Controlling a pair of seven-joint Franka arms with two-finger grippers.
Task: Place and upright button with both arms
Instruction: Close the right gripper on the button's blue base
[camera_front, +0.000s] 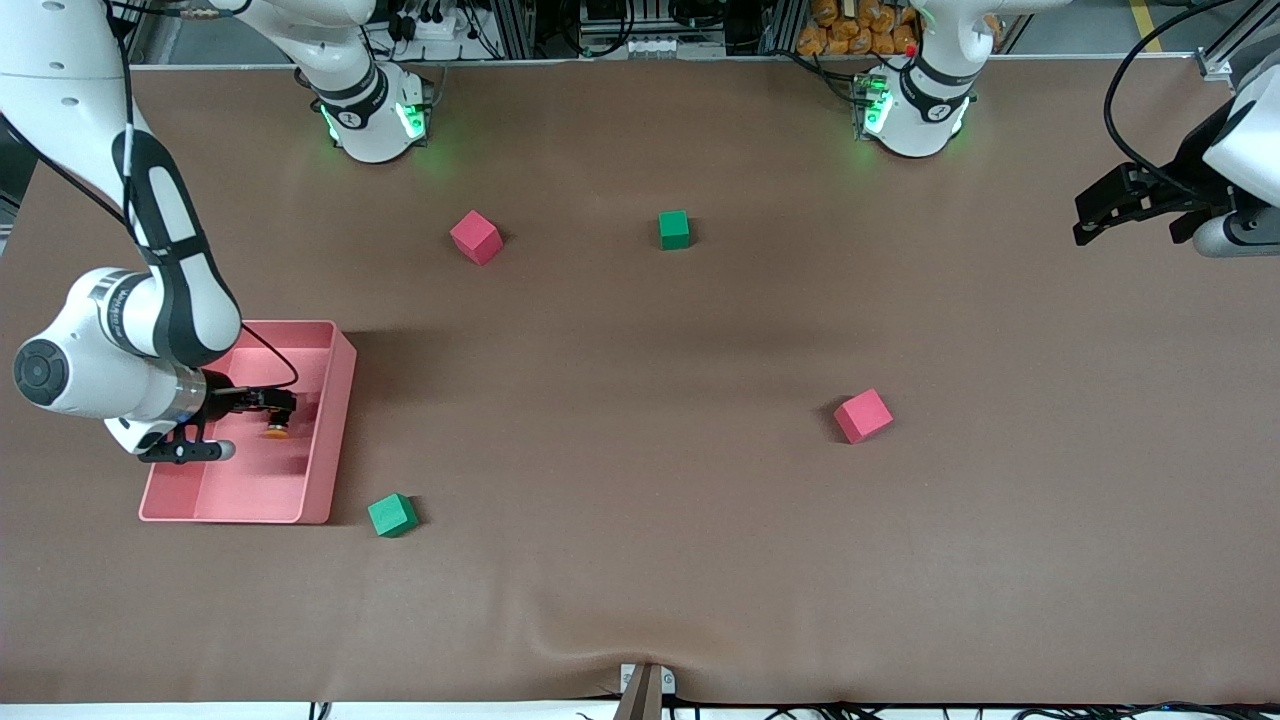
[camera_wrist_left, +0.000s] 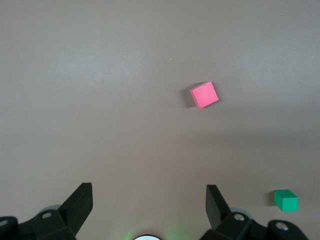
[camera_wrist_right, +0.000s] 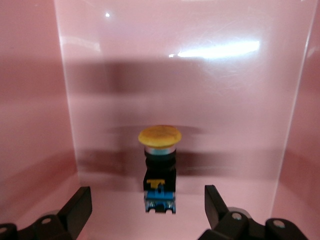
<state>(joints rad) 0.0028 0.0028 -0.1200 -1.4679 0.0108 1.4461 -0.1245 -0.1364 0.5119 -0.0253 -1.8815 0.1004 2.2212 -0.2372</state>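
The button (camera_front: 276, 430) lies inside the pink tray (camera_front: 340, 420) at the right arm's end of the table. In the right wrist view the button (camera_wrist_right: 160, 165) shows its orange cap pointing away from me and its blue end toward my jaws. My right gripper (camera_front: 281, 408) reaches into the tray and is open (camera_wrist_right: 148, 196); a finger stands clear on each side of the button's blue end, touching nothing. My left gripper (camera_front: 1085, 222) hangs open over the left arm's end of the table, holding nothing (camera_wrist_left: 148, 192).
Loose foam cubes sit on the brown mat: a pink cube (camera_front: 476, 237) and a green cube (camera_front: 674, 229) toward the bases, a pink cube (camera_front: 863, 415) mid-table, and a green cube (camera_front: 392, 515) beside the tray's near corner. The left wrist view shows a pink cube (camera_wrist_left: 205, 94) and a green cube (camera_wrist_left: 286, 200).
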